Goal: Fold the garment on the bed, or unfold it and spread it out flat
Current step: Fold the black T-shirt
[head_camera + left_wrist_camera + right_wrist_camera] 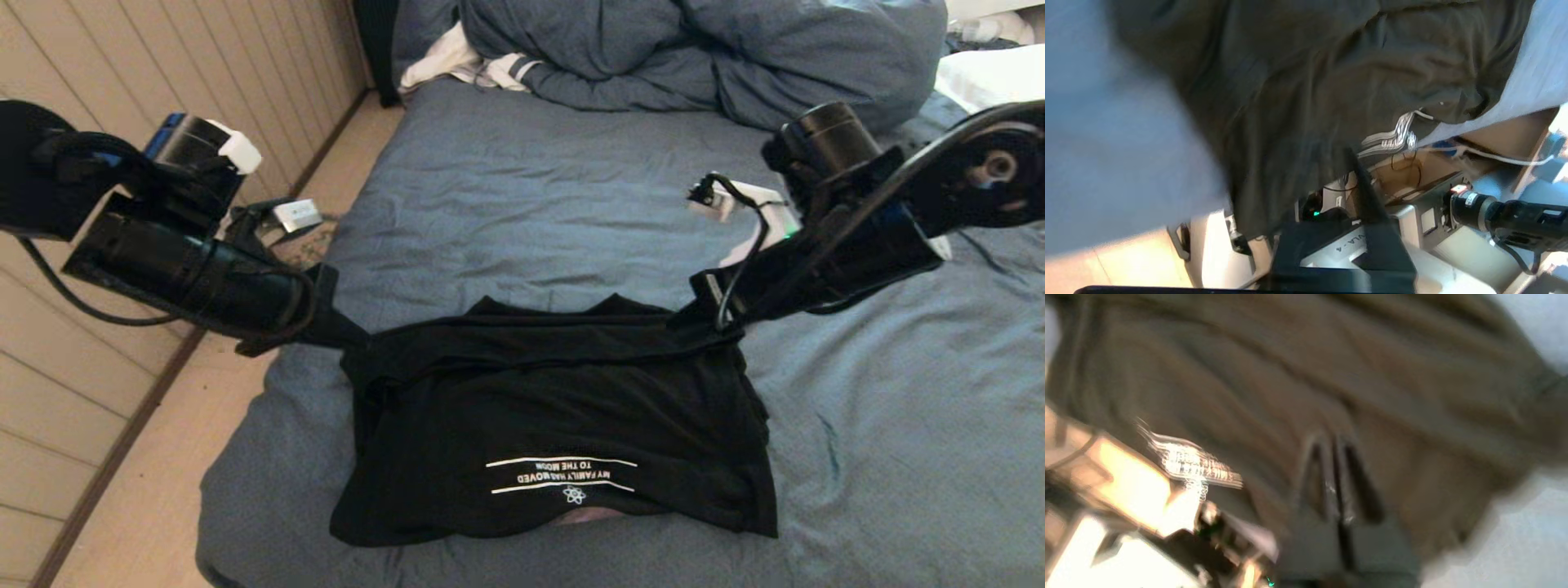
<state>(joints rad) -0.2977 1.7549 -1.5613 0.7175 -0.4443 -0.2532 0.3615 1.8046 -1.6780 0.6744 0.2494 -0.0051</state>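
The garment point(555, 408), a black T-shirt, lies on the near part of the bed point(531, 204) with its white lettering point(562, 474) facing up by the front edge. Its far edge is lifted and pulled taut between my two grippers. My left gripper point(347, 333) is shut on the left end of that edge, and my right gripper point(695, 315) is shut on the right end. In the left wrist view the gripper point(1353, 157) has its fingers pressed together against the black cloth point(1290, 81). In the right wrist view the gripper point(1336, 441) is also shut, with the cloth point(1412, 396) draped around it.
A bulky blue duvet point(694, 49) lies across the head of the bed, with a white stripe-cuffed cloth point(445, 61) at its left and a white pillow point(988, 73) at the far right. Wooden floor point(163, 490) and a panelled wall point(122, 65) run along the bed's left side.
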